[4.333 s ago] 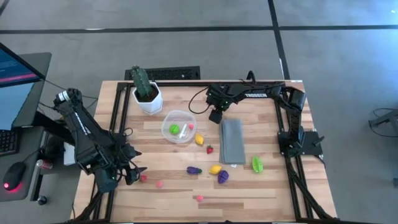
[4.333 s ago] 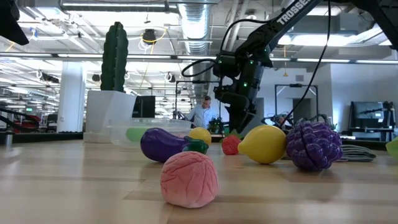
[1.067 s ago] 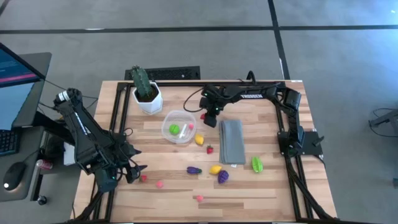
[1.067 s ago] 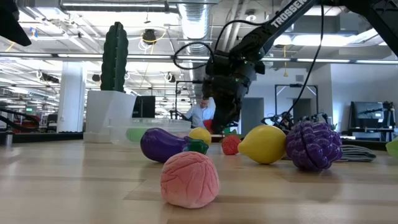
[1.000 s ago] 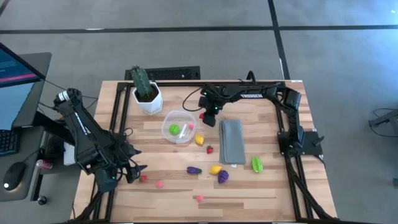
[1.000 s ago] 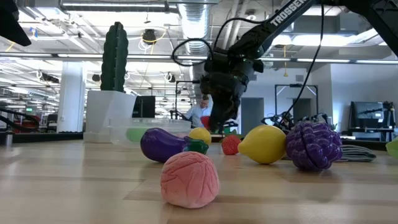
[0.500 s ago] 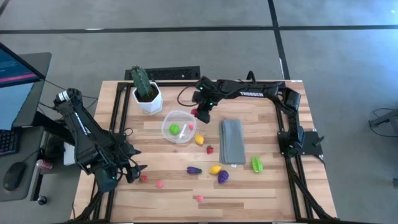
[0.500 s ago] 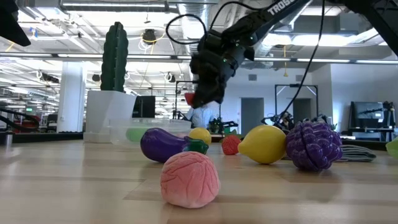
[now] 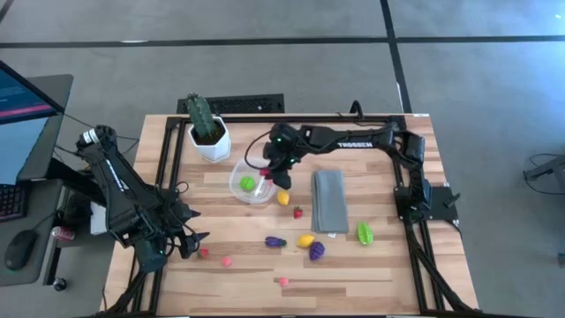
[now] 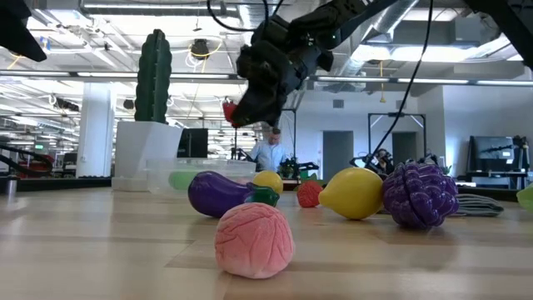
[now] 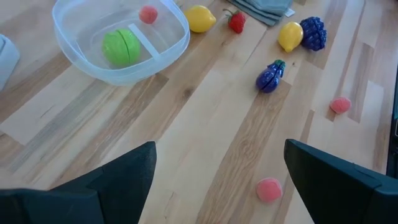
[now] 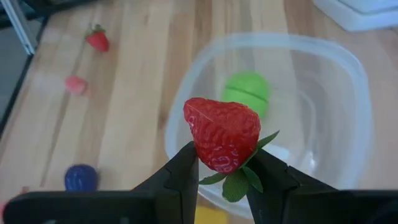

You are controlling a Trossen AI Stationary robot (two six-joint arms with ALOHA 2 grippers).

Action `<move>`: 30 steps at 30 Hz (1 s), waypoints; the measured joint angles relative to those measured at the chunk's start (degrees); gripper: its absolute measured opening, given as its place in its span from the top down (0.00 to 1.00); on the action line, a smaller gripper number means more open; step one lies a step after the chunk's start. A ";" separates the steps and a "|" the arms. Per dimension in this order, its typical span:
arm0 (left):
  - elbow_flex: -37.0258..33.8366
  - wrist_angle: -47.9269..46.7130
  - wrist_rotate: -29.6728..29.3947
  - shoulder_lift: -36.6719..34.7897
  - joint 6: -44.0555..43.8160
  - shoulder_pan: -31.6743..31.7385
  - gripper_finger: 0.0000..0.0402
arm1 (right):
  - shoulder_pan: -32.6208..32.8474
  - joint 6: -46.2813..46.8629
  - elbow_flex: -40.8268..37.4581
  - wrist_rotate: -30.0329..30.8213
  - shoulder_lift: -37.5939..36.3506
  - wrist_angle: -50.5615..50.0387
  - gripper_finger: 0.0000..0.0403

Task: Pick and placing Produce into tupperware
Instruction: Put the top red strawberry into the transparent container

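The clear bowl (image 9: 252, 183) holds a green fruit (image 9: 247, 183) and a small pink piece (image 11: 148, 14). Above its right rim, the right hand (image 12: 221, 177) grasps a strawberry (image 12: 222, 132); the left hand (image 11: 214, 180) hangs released over the wooden tabletop's (image 9: 238, 278) near-left corner, where more toy produce lies scattered.

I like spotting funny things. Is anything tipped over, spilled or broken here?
Nothing stands out. The cactus stands upright, the bowl sits flat, and the right gripper holds a strawberry over it.
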 joint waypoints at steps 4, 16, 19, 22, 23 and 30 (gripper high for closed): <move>0.00 0.00 -0.02 0.00 0.02 0.02 0.15 | 1.16 1.19 0.00 0.16 0.00 2.60 0.67; 0.00 0.01 -0.07 0.00 0.13 0.02 0.15 | 1.88 1.85 0.00 3.48 0.12 3.27 0.67; 0.00 0.00 -0.08 0.00 0.55 0.02 0.15 | 1.88 1.86 0.00 4.54 0.31 3.38 0.67; 0.00 0.00 -0.13 0.00 1.46 0.02 0.15 | 1.91 1.80 0.02 5.88 0.31 3.81 0.67; 0.00 0.00 -0.13 0.00 1.70 -0.01 0.15 | 1.86 1.71 0.02 6.52 0.31 3.80 0.67; -0.02 -0.41 -1.75 0.00 2.36 0.02 0.15 | 1.15 1.41 0.02 7.97 0.31 6.60 0.67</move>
